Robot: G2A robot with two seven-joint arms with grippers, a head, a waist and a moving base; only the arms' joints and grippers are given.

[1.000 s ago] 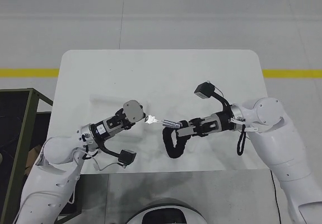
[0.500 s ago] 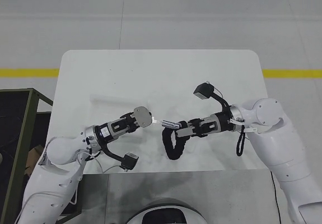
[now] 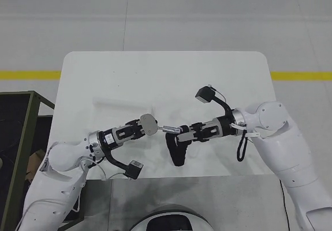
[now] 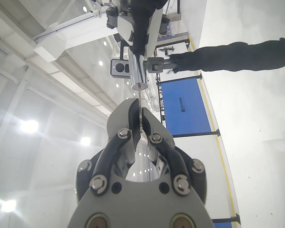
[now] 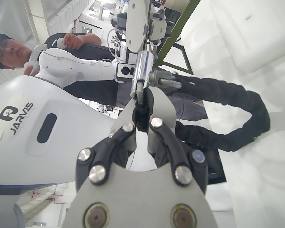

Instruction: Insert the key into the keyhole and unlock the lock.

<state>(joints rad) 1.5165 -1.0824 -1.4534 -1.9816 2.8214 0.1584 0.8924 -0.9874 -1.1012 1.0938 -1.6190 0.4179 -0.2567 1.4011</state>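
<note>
Left gripper: clamped on key, blade already in keyhole of lock. Right gripper: clamped on lock's black-sleeved end, above table.

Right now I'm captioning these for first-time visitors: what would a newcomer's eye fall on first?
Above the middle of the white table, the left gripper pinches a thin key whose blade sits in the keyhole end of the shiny lock, held by the right gripper. Next comes the lock's black cable loop, hanging below it.
</note>
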